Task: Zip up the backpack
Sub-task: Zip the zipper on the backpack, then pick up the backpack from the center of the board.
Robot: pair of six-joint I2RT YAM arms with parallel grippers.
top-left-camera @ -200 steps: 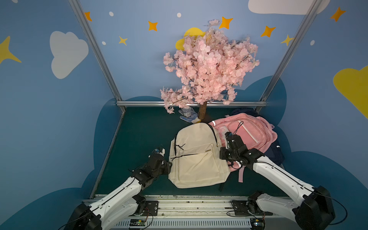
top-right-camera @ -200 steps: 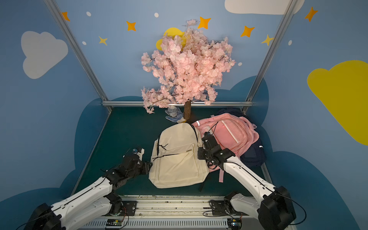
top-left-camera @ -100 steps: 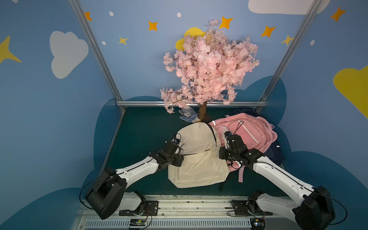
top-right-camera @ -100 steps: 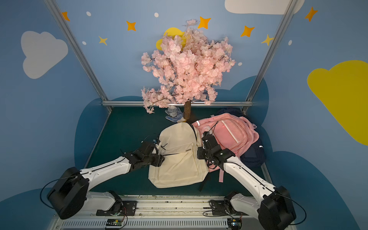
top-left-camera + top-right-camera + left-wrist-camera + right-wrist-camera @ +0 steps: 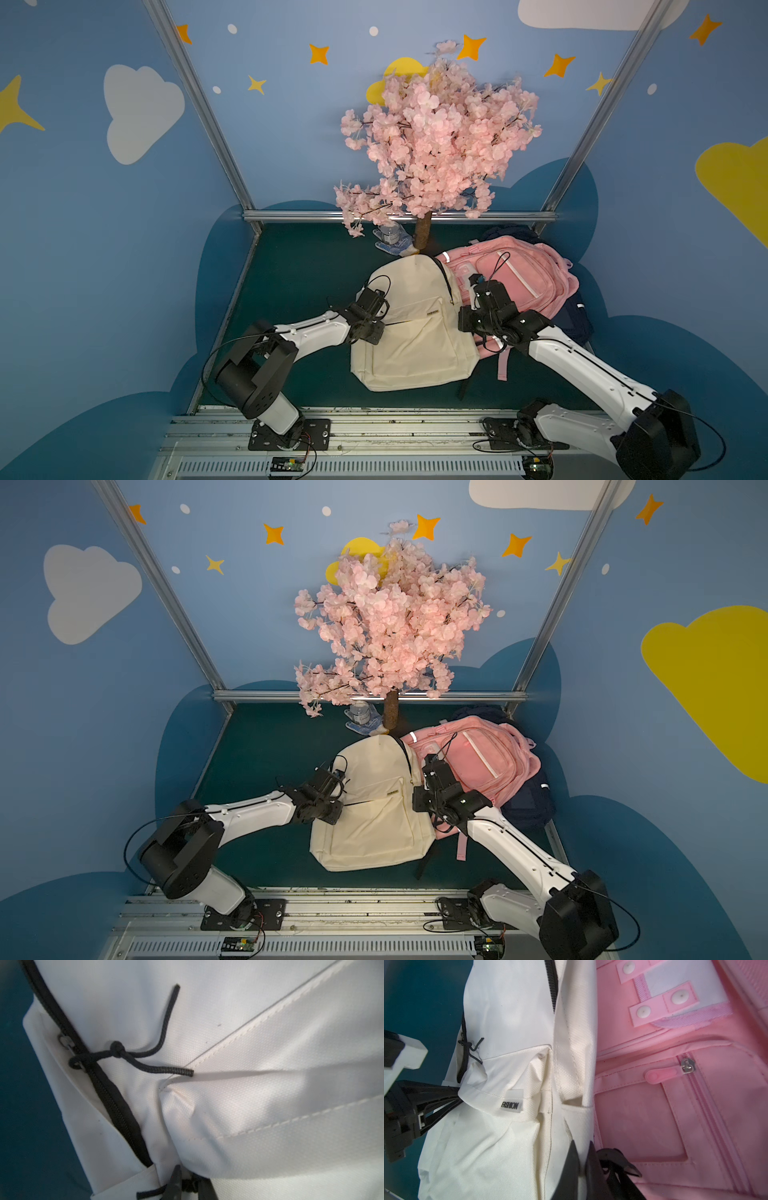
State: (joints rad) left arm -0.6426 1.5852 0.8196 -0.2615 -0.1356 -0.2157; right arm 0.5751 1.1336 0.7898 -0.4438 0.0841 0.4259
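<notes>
Blue walls [image 5: 104,249] with painted clouds and stars stand around a dark green table [image 5: 299,282], and a pink blossom tree [image 5: 436,137] rises at its far edge. Between the two grippers lies the cream backpack [image 5: 411,291], flat on the table.

The left gripper [image 5: 190,1183] is closing on the black pull cord of the front pocket's zipper, near the backpack's side edge. Just ahead of it the black zipper [image 5: 119,1105] runs along that edge, and a knotted black cord [image 5: 117,1049] hangs from its slider. Whether the zipper is closed there I cannot tell.

The right gripper [image 5: 581,1154] pinches the opposite edge of the same backpack. On the outer side of this gripper, touching the cream one, lies a pink backpack [image 5: 519,274], with a dark blue bag [image 5: 575,320] partly under it.
</notes>
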